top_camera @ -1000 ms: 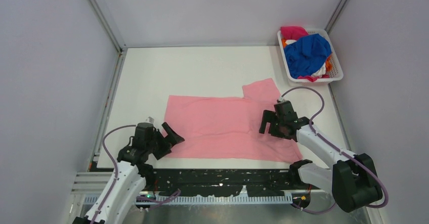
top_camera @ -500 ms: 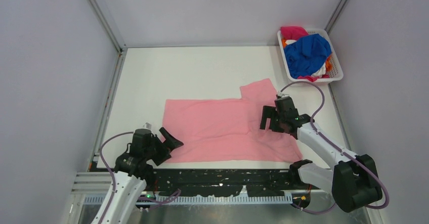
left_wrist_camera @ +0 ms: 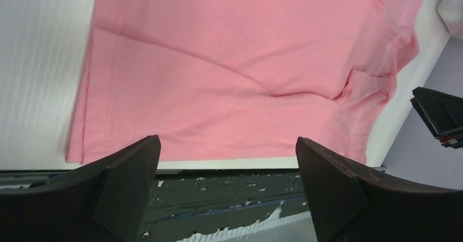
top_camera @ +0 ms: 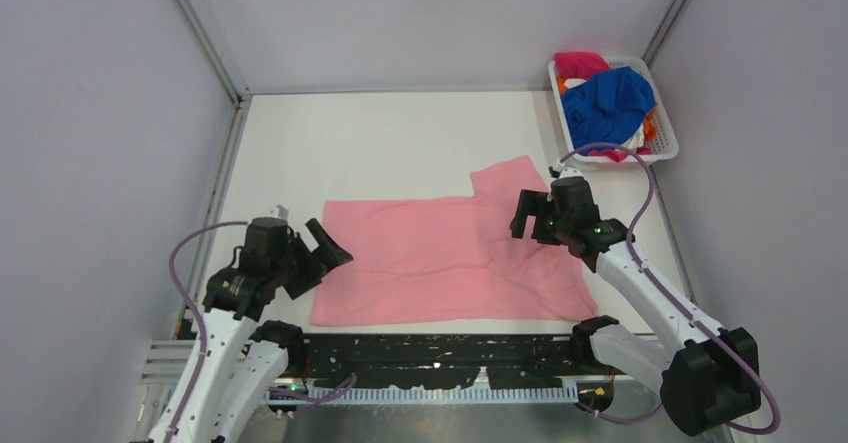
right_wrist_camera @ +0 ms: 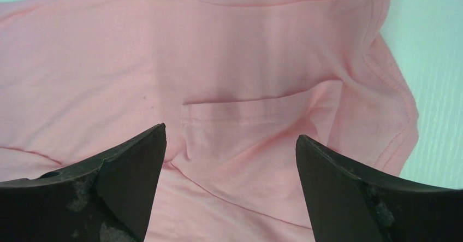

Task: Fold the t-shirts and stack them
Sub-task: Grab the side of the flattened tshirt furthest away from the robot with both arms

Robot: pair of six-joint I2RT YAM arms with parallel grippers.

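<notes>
The light pink t-shirt [top_camera: 440,258] lies spread flat on the white table [top_camera: 400,143], one sleeve pointing to the back right. My left gripper [top_camera: 325,248] is open and empty, hovering at the shirt's left edge. In the left wrist view the shirt [left_wrist_camera: 229,62] lies beyond the open left gripper [left_wrist_camera: 226,139]. My right gripper [top_camera: 530,225] is open and empty above the shirt's right part. The right wrist view shows folds of pink cloth [right_wrist_camera: 229,51] below the open right gripper [right_wrist_camera: 230,133]. The royal blue t-shirt [top_camera: 605,103], magenta t-shirt [top_camera: 580,63], orange t-shirt [top_camera: 652,123] and white t-shirt [top_camera: 632,143] are bunched in the basket.
A white mesh basket [top_camera: 667,126] stands at the table's back right corner. Grey walls close in the left, back and right sides. A black rail [top_camera: 440,348] runs along the near edge, between the arm bases.
My left gripper has risen. My right gripper has moved toward the back. The shirt's near left corner now lies farther left.
</notes>
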